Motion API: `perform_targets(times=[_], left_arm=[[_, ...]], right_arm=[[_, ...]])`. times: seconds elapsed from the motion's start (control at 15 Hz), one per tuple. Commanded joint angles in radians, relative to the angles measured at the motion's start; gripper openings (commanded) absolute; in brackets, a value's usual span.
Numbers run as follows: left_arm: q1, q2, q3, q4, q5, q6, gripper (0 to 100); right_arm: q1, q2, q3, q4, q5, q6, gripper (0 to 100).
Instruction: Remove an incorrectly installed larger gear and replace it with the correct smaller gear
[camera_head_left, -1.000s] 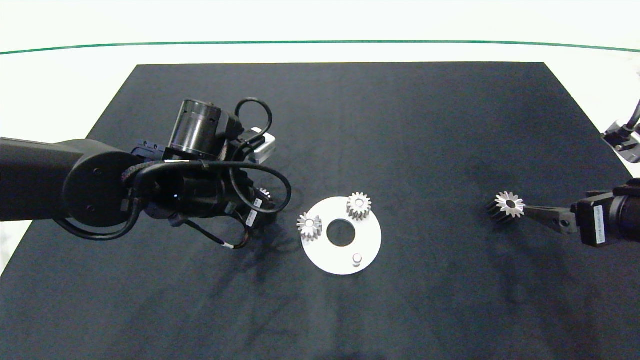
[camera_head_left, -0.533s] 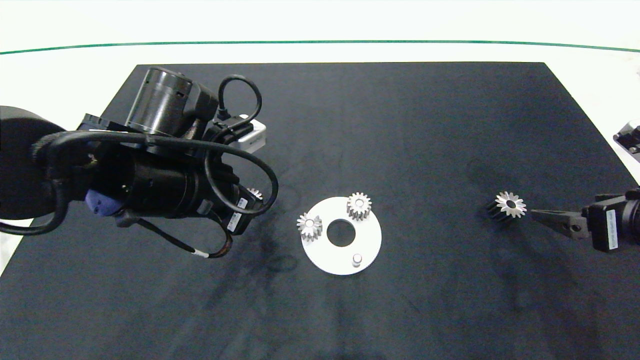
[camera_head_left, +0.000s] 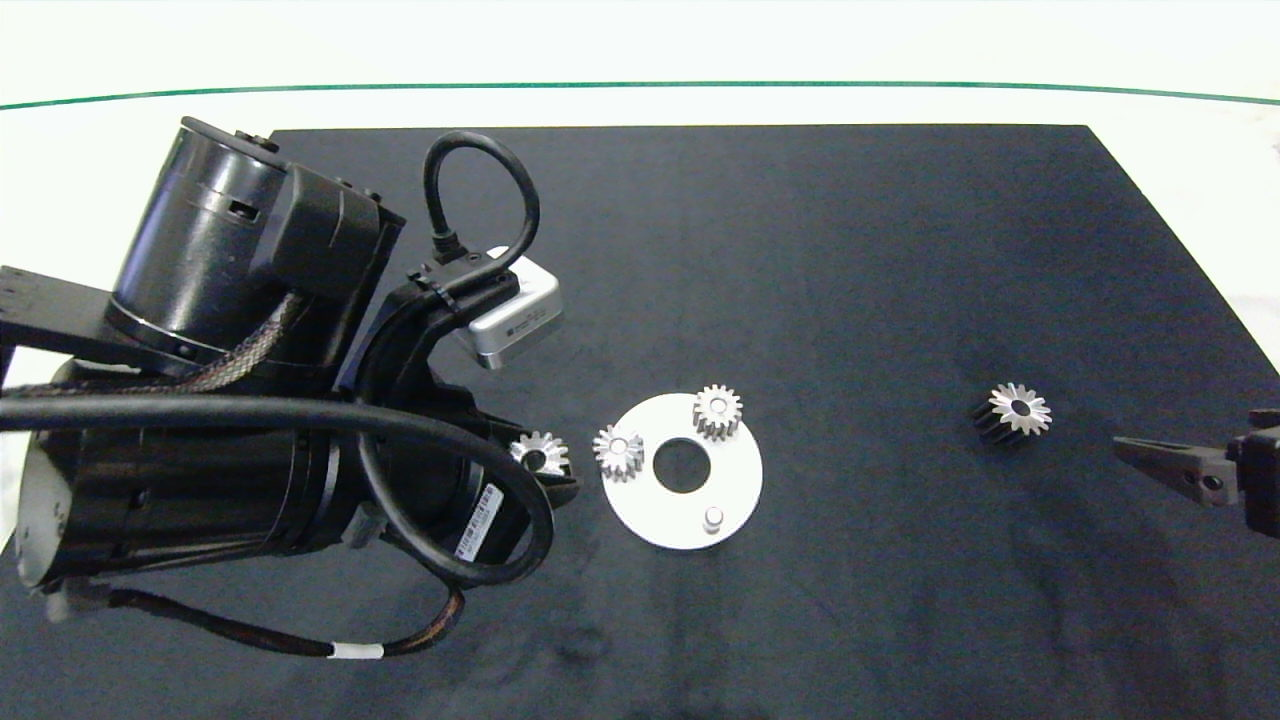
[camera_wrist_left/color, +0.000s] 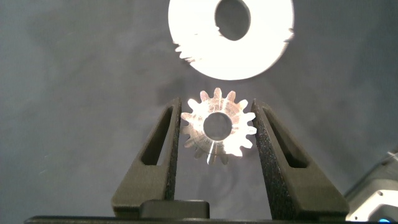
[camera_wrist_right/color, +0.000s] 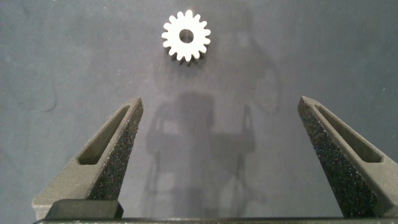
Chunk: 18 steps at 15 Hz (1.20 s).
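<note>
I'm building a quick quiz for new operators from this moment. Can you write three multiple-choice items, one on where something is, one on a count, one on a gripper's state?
1. Where does the larger gear lie?
A. on the white disc
B. on the dark mat, right of the disc
C. between the left gripper's fingers

2. How many gears sit on the white disc?
A. none
B. two
C. four

3. What is the state of the right gripper?
A. open, holding nothing
B. shut on the larger gear
C. shut on a small gear

Answers:
1. B: the head view shows it alone on the mat, apart from the disc.
2. B: two small gears stand on pegs, and a third peg is bare.
3. A: the right wrist view shows its fingers wide apart with only mat between them; the smaller gear is in the left gripper.
</note>
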Motion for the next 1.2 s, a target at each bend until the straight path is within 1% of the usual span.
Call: perform_targets(times=[0.07,0.13,0.2,0.27,0.33,0.4,0.67,0.73,0.8,0.87,1.0,1.2], left_arm=[[-0.072,0.000,0.081,-0.117,0.002,0.002,19],[-0.076,0.013,0.112,-0.186,0.002,0.005,19],[-0.084,0.034,0.135,-0.259,0.013,0.008,19],[-0.090,0.053,0.157,-0.325,0.043,0.011,19],[-0.092,0.069,0.170,-0.371,0.054,0.011,19],[-0.102,0.079,0.170,-0.388,0.057,0.011,19],[-0.159,0.115,0.155,-0.396,0.060,0.005,19],[-0.171,0.125,0.155,-0.410,0.069,0.006,19],[-0.187,0.142,0.154,-0.440,0.079,0.009,19],[-0.190,0.165,0.154,-0.474,0.082,0.011,19],[-0.200,0.198,0.157,-0.529,0.094,0.011,19],[-0.202,0.247,0.152,-0.598,0.095,0.006,19]], right_arm=[[-0.014,-0.064,0.022,0.008,-0.002,0.046,100],[-0.028,-0.078,0.022,0.022,-0.002,0.048,100],[-0.045,-0.093,0.022,0.031,0.000,0.048,100],[-0.060,-0.112,0.031,0.034,-0.002,0.048,100],[-0.078,-0.129,0.039,0.034,-0.002,0.048,100],[-0.094,-0.142,0.042,0.034,-0.002,0.048,100],[-0.127,-0.156,0.046,0.034,0.000,0.049,100],[-0.127,-0.162,0.046,0.036,-0.002,0.049,100],[-0.127,-0.164,0.048,0.036,-0.002,0.049,100],[-0.129,-0.172,0.048,0.036,-0.002,0.049,100],[-0.150,-0.181,0.046,0.036,-0.004,0.049,100],[-0.163,-0.191,0.048,0.036,-0.004,0.049,100]])
